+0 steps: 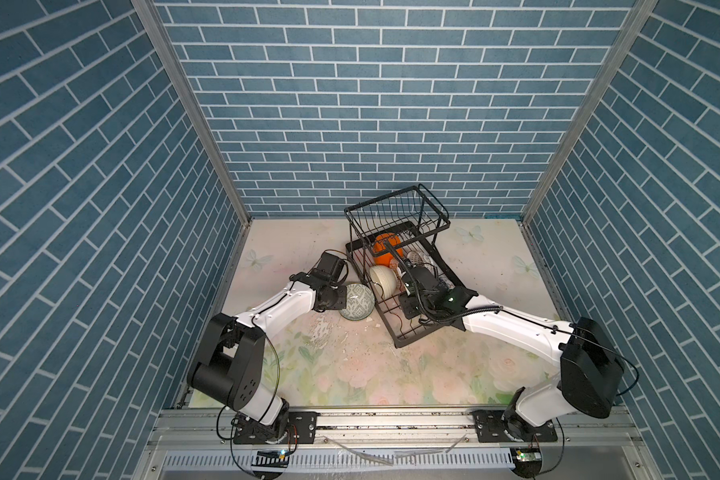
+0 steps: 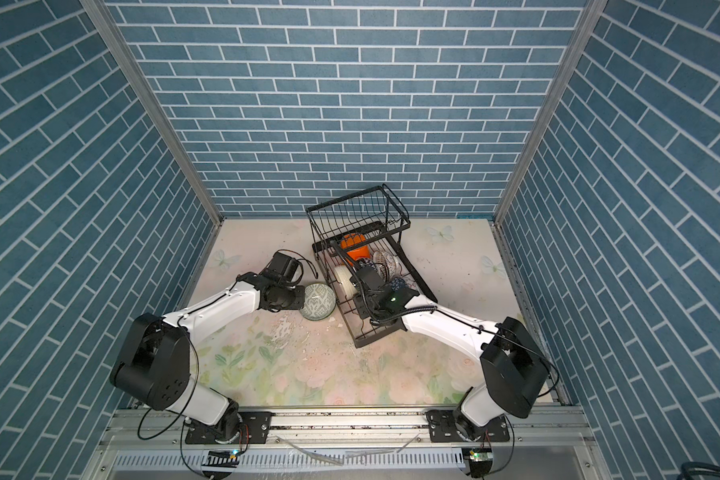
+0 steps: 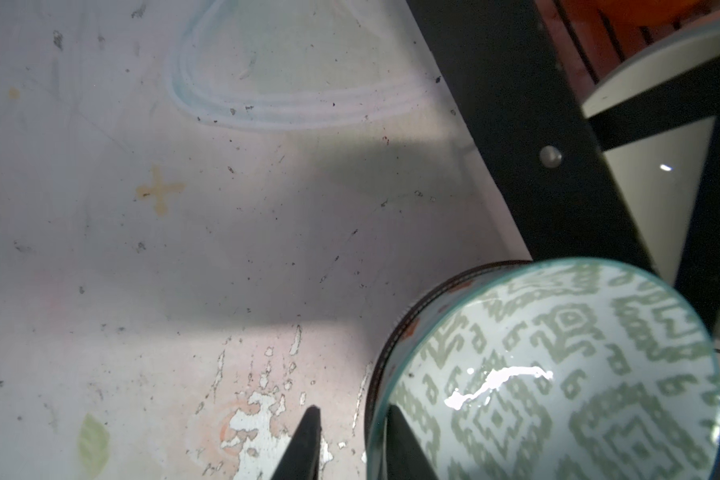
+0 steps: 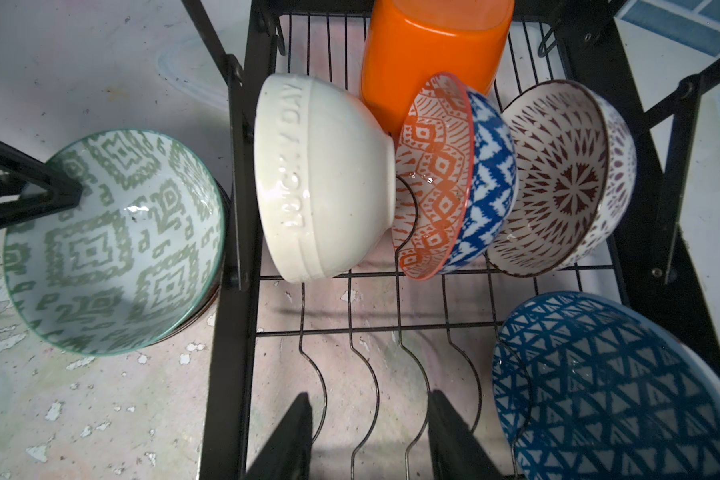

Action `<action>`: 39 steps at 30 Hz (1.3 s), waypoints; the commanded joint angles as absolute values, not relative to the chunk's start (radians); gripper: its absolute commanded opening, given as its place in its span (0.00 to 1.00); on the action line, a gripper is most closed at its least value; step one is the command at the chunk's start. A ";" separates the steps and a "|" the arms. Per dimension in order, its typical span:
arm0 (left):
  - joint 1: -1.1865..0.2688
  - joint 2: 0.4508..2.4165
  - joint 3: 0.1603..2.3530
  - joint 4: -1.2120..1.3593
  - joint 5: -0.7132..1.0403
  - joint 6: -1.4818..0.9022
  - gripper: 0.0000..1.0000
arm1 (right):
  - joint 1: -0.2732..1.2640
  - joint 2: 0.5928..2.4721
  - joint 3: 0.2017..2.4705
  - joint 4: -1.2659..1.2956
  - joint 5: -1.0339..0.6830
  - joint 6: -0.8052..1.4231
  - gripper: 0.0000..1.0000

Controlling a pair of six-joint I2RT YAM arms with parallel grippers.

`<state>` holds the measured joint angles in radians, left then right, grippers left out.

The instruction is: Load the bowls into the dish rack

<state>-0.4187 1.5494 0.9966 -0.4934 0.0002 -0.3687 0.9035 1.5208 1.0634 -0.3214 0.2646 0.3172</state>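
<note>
My left jaws straddle the rim of the grey-green bowl (image 3: 558, 374). One finger (image 3: 404, 449) is inside and the other is outside, apart from the wall, so they are not clenched. That bowl sits in another, brown-rimmed bowl on the bench (image 1: 350, 374), just beside the dish rack (image 4: 231, 332). My right jaws hang released over the rack's lower wires. The bench's pale floral print is flaked and speckled. Blue brick-patterned walls (image 1: 371, 104) enclose three sides.

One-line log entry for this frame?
left hand: astride green bowl rim, beside rack | right hand: open, empty, over rack | task: green bowl not yet racked
</note>
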 commanded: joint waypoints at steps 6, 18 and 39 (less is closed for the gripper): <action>-0.413 1.563 1.017 -0.495 -0.017 -0.362 0.15 | 0.911 1.537 1.097 -0.318 0.271 0.331 0.46; -0.414 1.554 1.014 -0.491 0.006 -0.364 0.01 | 0.910 1.547 1.098 -0.321 0.275 0.330 0.46; -0.415 1.452 0.999 -0.470 0.079 -0.364 0.00 | 0.914 1.538 1.109 -0.324 0.259 0.330 0.45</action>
